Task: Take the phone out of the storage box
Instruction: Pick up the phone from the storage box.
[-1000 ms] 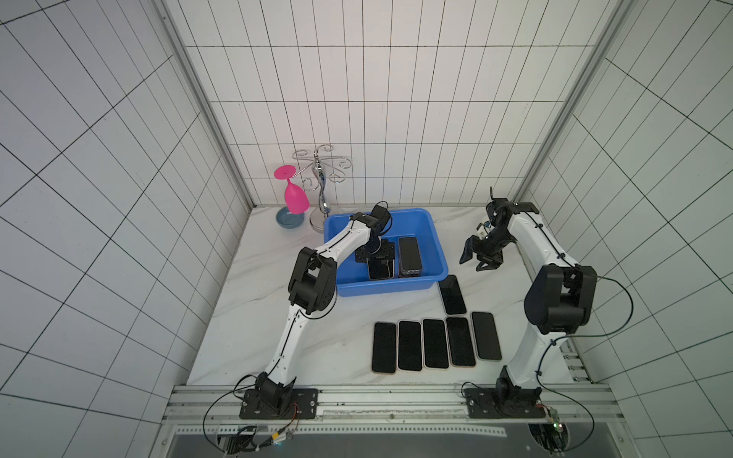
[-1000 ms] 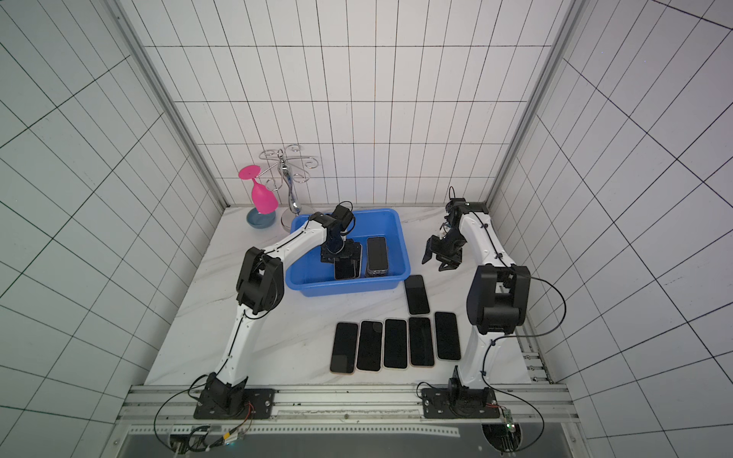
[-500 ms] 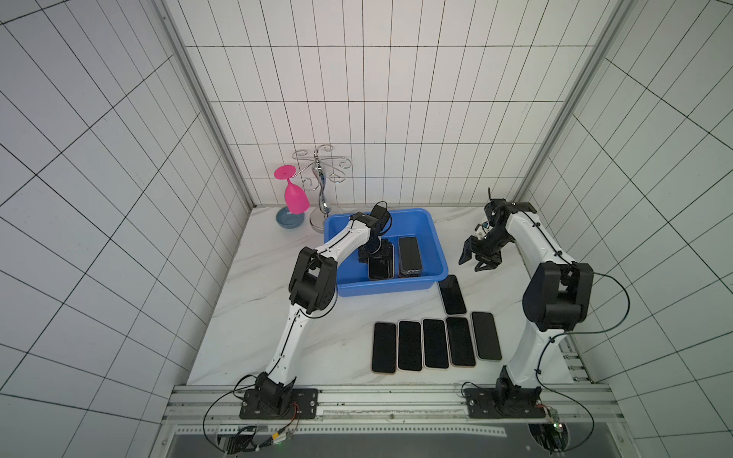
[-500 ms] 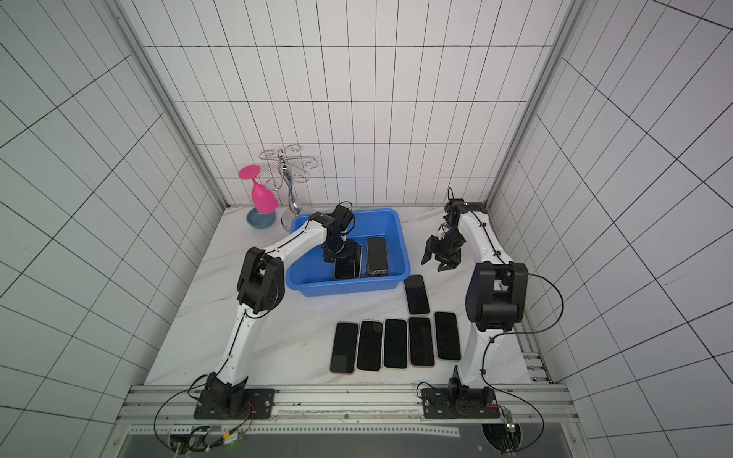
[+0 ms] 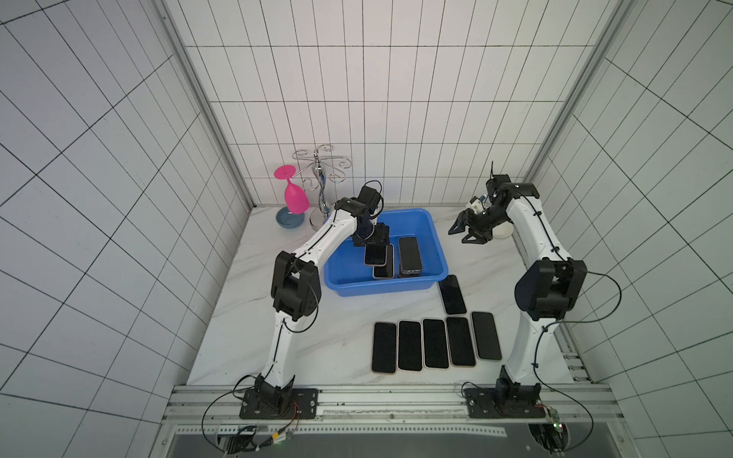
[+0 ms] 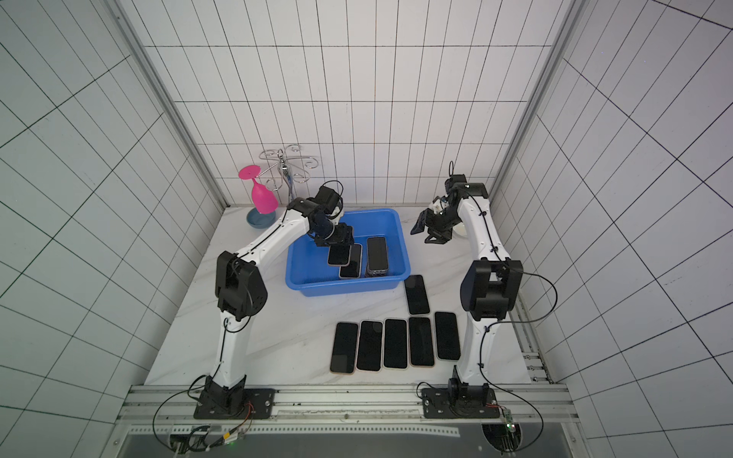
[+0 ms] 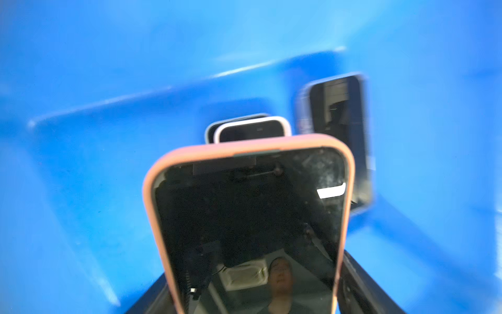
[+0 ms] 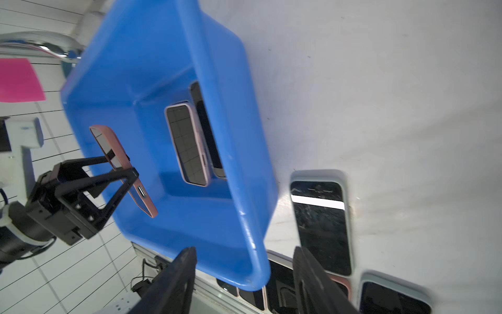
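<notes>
The blue storage box [image 5: 386,291] [image 6: 345,287] stands at the back middle of the white table. My left gripper [image 5: 371,238] [image 6: 335,240] reaches into it and is shut on a phone [image 5: 375,255] [image 6: 338,255] in a pink case. The left wrist view shows that phone [image 7: 250,217] between the jaws of the left gripper [image 7: 252,293], above the blue floor. In the right wrist view the phone [image 8: 122,168] hangs tilted, clear of the floor. Several more phones [image 5: 409,255] lie in the box. My right gripper [image 5: 462,232] [image 8: 244,251] hovers open and empty, right of the box.
Several phones [image 5: 434,343] lie in a row near the front, and one more phone [image 5: 452,294] lies beside the box's front right corner. A pink goblet [image 5: 295,194] hangs upside down from a chrome rack above a grey-blue dish [image 5: 290,219]. A white bowl [image 5: 503,230] sits behind the right gripper.
The left gripper's jaws have closed on the pink-cased phone inside the box. The right arm has moved up and sideways.
</notes>
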You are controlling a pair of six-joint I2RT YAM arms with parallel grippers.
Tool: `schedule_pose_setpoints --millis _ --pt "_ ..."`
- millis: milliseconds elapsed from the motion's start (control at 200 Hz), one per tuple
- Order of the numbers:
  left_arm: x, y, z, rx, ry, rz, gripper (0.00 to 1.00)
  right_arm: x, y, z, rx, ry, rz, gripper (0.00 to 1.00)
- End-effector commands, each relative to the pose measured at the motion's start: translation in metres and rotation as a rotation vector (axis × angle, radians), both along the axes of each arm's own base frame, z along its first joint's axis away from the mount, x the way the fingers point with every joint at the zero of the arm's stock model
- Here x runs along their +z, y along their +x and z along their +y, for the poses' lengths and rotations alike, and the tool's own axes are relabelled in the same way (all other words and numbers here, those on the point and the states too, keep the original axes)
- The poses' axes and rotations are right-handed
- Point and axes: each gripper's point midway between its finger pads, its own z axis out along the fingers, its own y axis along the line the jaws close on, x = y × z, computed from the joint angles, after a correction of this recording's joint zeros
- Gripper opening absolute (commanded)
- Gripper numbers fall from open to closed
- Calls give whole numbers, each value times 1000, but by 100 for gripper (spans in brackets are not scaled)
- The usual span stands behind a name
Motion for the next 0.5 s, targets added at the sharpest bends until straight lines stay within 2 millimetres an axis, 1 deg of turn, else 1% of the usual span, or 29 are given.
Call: schedule_pose_setpoints --millis 0,60,115,210,280,335,495 --pt "35 -25 -17 -121 -130 -20 40 26 1 69 106 186 2 61" --pt "36 -34 -19 -139 -143 -13 40 33 4 96 141 228 -10 61" --pt "36 -38 -21 -150 -144 -10 39 32 5 117 158 258 2 61" --pt "37 -42 -24 -160 -164 6 39 26 1 142 187 277 15 61" --pt "40 -44 -26 -165 -171 2 39 17 -7 154 210 274 39 61" --pt "42 -45 -28 -171 -176 0 39 8 -14 159 221 266 70 61" --pt "40 -44 -29 -172 -176 3 39 -3 -42 173 293 265 116 59"
